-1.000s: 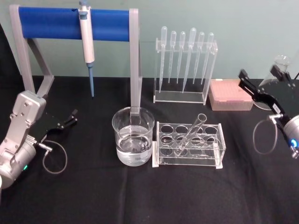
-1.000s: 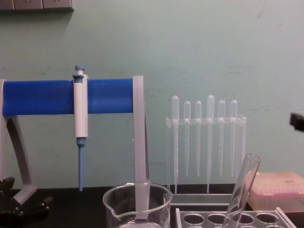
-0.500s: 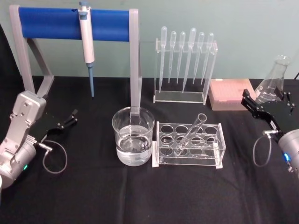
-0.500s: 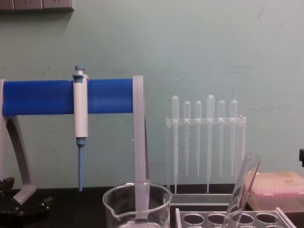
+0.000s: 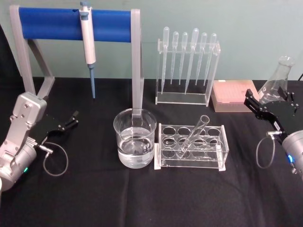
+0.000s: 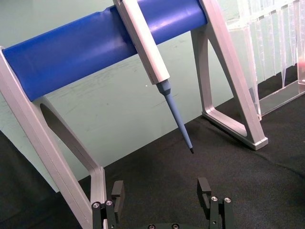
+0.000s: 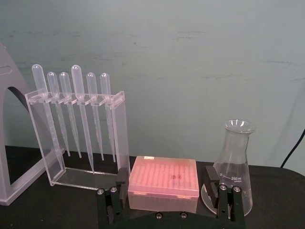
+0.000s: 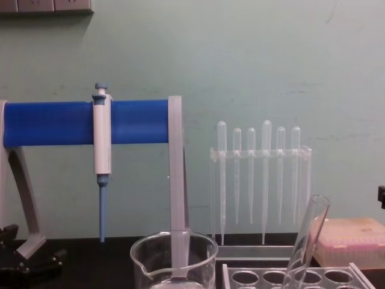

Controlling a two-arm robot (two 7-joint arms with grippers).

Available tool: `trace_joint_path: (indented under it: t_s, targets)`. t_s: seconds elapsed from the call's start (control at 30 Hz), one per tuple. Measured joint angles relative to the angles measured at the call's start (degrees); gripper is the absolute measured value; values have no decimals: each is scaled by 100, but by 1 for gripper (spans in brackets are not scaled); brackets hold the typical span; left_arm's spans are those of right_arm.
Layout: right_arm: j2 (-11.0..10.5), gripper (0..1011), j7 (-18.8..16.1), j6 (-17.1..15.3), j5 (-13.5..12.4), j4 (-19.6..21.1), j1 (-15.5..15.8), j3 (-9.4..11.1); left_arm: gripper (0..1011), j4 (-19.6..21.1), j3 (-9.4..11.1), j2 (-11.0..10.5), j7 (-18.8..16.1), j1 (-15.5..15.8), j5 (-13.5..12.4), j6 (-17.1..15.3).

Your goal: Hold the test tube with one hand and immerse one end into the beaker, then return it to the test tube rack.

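Note:
The test tube [image 5: 193,135] leans tilted in the clear rack [image 5: 191,147], its rimmed mouth up and to the right; in the chest view the test tube [image 8: 308,241] rises above the rack. Just left of the rack stands the beaker [image 5: 135,142], about half full of clear liquid, and its rim shows as the beaker [image 8: 174,256]. My right gripper [image 5: 270,100] hovers open and empty at the table's right, well away from the tube; its fingers [image 7: 211,177] stand apart. At the left my left gripper [image 5: 66,124] rests open and empty, its fingers [image 6: 205,188] spread.
A blue-barred stand [image 5: 75,23] holds a white-and-blue pipettor [image 5: 87,38] at the back left. A pipette rack [image 5: 187,66] stands behind the tube rack. A pink tip box [image 5: 233,94] and a glass flask [image 5: 277,80] sit just beyond my right gripper.
My right gripper has come down and levelled from a raised, tilted pose a second ago, then held still. The tube, the beaker and the left arm have not moved.

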State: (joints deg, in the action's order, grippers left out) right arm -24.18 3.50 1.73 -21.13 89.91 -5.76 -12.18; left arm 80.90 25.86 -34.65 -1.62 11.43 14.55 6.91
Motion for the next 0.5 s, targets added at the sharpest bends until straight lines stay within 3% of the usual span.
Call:
trace_joint_path:
  t_s: [0.5]
  targets:
    - [-7,1000,0,-3,-11,17,-4,-1,1000,0,1,0,0,0,0,0]
